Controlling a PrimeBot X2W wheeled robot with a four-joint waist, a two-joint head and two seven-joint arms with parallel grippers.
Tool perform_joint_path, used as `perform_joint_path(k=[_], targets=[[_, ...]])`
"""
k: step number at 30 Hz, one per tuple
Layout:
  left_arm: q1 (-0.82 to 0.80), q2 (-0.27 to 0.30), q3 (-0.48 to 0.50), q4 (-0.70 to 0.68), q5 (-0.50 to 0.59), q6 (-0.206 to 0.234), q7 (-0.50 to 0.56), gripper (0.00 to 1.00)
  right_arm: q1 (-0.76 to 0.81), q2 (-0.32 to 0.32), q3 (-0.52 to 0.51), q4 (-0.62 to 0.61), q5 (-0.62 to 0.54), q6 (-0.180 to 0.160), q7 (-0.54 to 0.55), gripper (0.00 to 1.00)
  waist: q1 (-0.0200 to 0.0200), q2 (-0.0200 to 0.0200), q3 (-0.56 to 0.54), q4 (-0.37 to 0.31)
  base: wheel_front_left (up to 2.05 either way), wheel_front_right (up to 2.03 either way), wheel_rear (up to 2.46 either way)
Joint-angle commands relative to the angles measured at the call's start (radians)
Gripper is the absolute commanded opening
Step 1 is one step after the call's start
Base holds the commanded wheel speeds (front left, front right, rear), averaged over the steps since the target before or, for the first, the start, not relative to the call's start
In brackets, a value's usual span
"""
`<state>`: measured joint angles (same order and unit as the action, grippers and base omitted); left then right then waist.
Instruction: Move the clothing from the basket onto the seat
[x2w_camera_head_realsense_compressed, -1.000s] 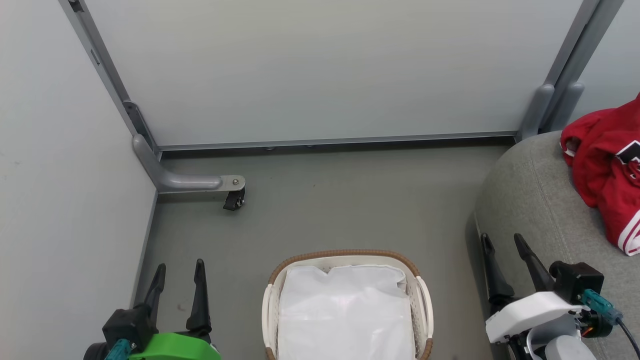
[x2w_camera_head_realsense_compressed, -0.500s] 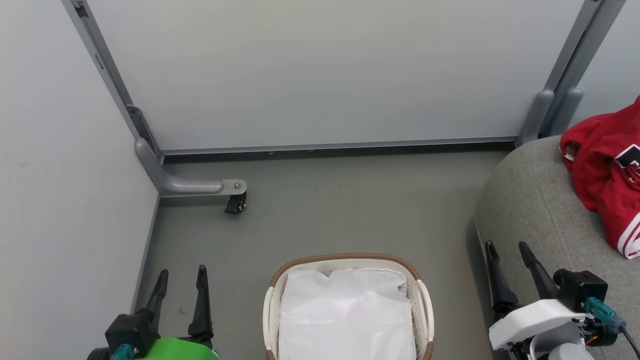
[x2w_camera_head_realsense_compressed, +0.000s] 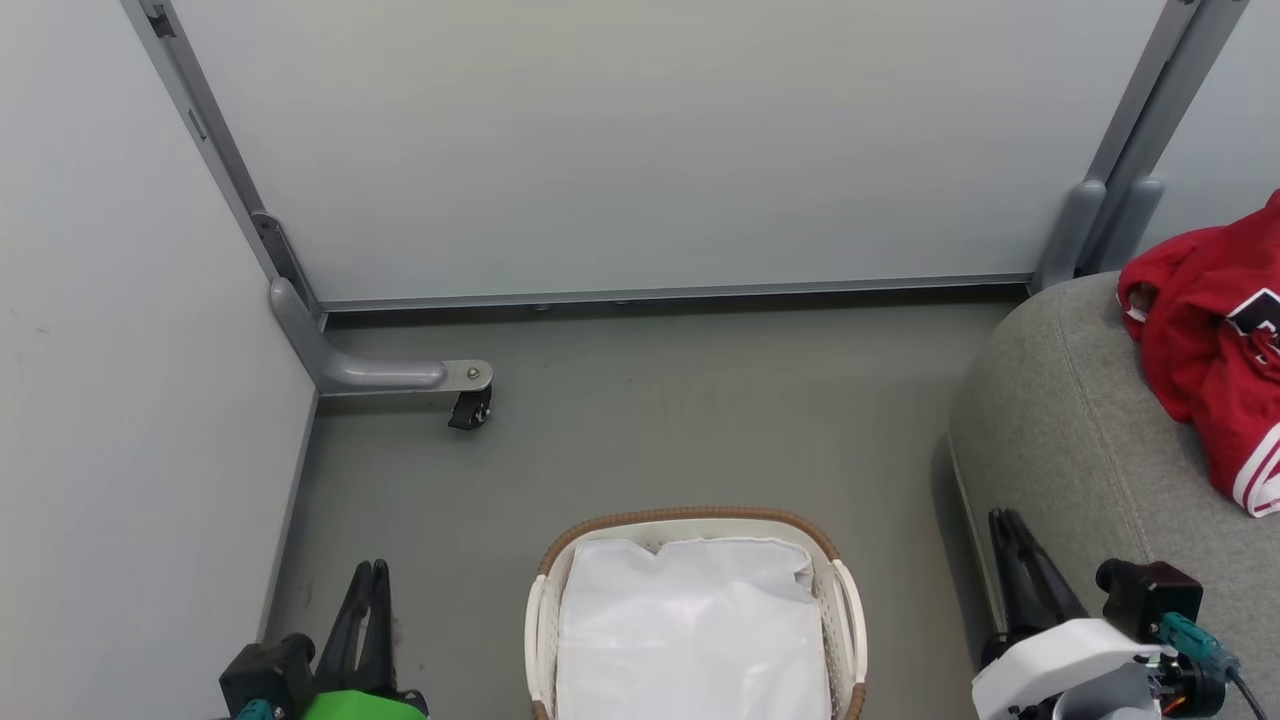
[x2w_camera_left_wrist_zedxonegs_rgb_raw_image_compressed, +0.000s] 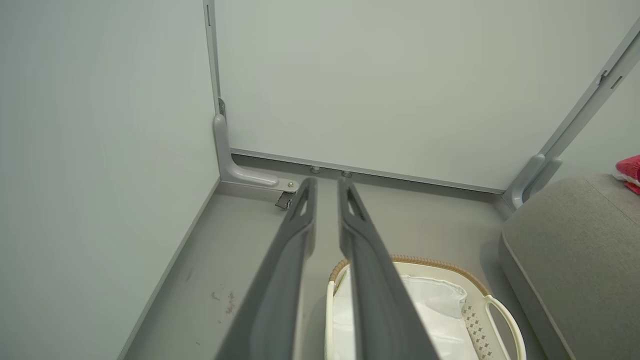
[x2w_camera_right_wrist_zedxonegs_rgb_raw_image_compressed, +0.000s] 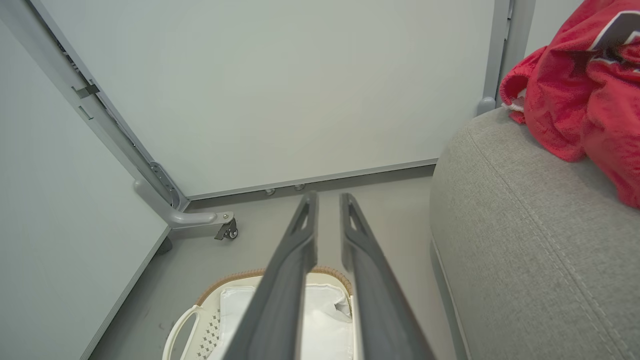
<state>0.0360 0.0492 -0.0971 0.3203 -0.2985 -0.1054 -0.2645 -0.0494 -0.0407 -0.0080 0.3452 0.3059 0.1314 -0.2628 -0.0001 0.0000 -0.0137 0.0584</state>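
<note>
Some clothing (x2w_camera_head_realsense_compressed: 1215, 350) lies on the seat (x2w_camera_head_realsense_compressed: 1060, 420) beyond right hand (x2w_camera_head_realsense_compressed: 1006, 520).

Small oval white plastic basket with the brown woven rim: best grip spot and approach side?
Probably its white loop handle on the right side, nearest the right gripper. The small oval white plastic basket stands upright on the floor, handles arching off both long sides, so come from above on that side, one finger through the loop. That gripper is shut; open it first.
</note>
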Motion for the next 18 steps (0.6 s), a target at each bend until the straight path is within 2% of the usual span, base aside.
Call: perform_joint_path(k=[1, 18], targets=[[0.000, 0.000, 0.000, 0.007, -0.001, 0.000, 0.000, 0.00, 0.004, 0.001, 0.000, 0.007, 0.001, 0.000, 0.001, 0.00, 0.0001, 0.0000, 0.000, 0.000, 0.00, 0.00, 0.00], [-0.032, 0.000, 0.043, -0.001, -0.270, -0.006, 0.078, 0.00, -0.007, 0.000, -0.022, -0.007, 0.269, 0.000, 0.079, 0.00, 0.0001, 0.0000, 0.002, -0.007, 0.00, 0.00, 0.00]])
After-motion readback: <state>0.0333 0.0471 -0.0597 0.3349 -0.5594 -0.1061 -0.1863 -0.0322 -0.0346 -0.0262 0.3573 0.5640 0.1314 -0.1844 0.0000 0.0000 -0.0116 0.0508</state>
